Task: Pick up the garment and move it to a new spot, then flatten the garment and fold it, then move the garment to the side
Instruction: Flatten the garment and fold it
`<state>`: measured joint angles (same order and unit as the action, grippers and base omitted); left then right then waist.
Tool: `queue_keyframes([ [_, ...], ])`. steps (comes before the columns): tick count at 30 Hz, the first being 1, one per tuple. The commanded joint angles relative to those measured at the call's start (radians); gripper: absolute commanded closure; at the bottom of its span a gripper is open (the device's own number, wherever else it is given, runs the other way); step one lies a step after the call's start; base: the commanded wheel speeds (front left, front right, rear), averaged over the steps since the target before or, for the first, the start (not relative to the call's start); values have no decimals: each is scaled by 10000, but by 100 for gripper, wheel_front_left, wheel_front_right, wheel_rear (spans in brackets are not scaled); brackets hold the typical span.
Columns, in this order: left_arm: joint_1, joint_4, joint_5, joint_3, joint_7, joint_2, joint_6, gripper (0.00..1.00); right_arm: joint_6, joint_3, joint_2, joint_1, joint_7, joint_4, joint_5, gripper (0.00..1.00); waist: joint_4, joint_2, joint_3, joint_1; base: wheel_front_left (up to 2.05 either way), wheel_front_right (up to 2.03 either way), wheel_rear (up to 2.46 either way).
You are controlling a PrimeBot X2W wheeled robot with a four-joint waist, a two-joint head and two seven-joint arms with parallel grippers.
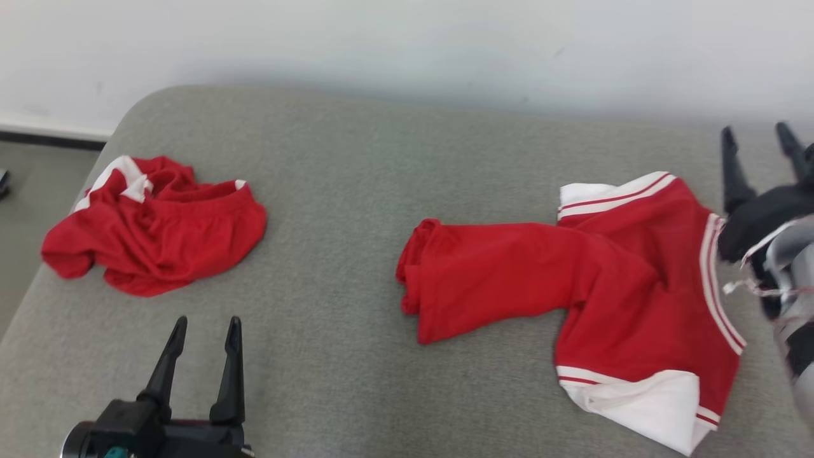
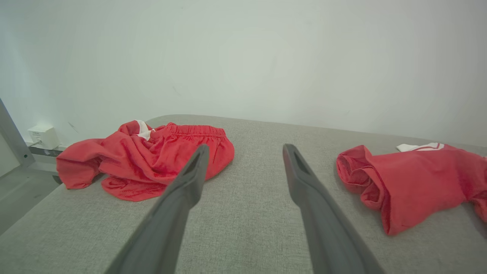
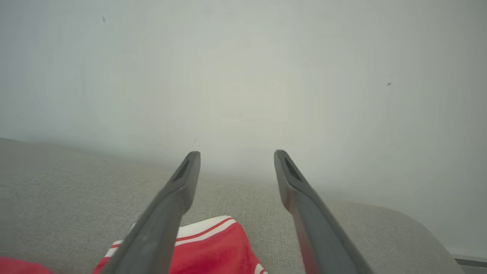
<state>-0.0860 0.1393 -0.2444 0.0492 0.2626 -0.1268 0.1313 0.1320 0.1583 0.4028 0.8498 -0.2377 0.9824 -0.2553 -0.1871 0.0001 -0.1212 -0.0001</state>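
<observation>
The red shirt [image 1: 610,280] lay on the right of the grey surface [image 1: 343,191]. The right hand [image 1: 754,128] stood wide and empty just beside its striped edge. The left hand [image 1: 208,320], also wide, was well apart from it.

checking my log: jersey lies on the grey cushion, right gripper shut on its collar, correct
No: the right gripper is open, holding nothing, as the right wrist view shows. The jersey does lie on the grey cushion.
</observation>
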Motion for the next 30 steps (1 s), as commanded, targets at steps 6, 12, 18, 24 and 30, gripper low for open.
queue_keyframes([
  [6, 632, -253, 194, -291, 32, -68, -39, 0, -27, -391, -476, -1945, -265, -2025, -189, 0, 906, -1, 576, 1, 0, 0, 0],
  [12, 901, -463, 308, -411, 32, -75, -76, 0, -27, -1164, -1063, -4178, -262, -4456, 16, 0, 1304, -1, 698, 1, 0, 0, 0],
  [18, 1043, -525, 339, -444, 32, -77, -112, 0, -27, -1777, -1632, -5845, -106, -6213, 283, 0, 1531, -1, 796, 1, 0, 0, 0],
  [24, 1092, -535, 349, -410, 32, -59, -119, 0, -27, -2313, -2387, -7575, 464, -8103, 559, 0, 1678, -1, 906, 1, 0, 0, 0],
  [30, 1205, -562, 331, -424, 32, -82, -120, 0, -27, -2550, -3056, -8950, 976, -9498, 713, 0, 1769, -1, 955, 1, 0, 0, 0],
])
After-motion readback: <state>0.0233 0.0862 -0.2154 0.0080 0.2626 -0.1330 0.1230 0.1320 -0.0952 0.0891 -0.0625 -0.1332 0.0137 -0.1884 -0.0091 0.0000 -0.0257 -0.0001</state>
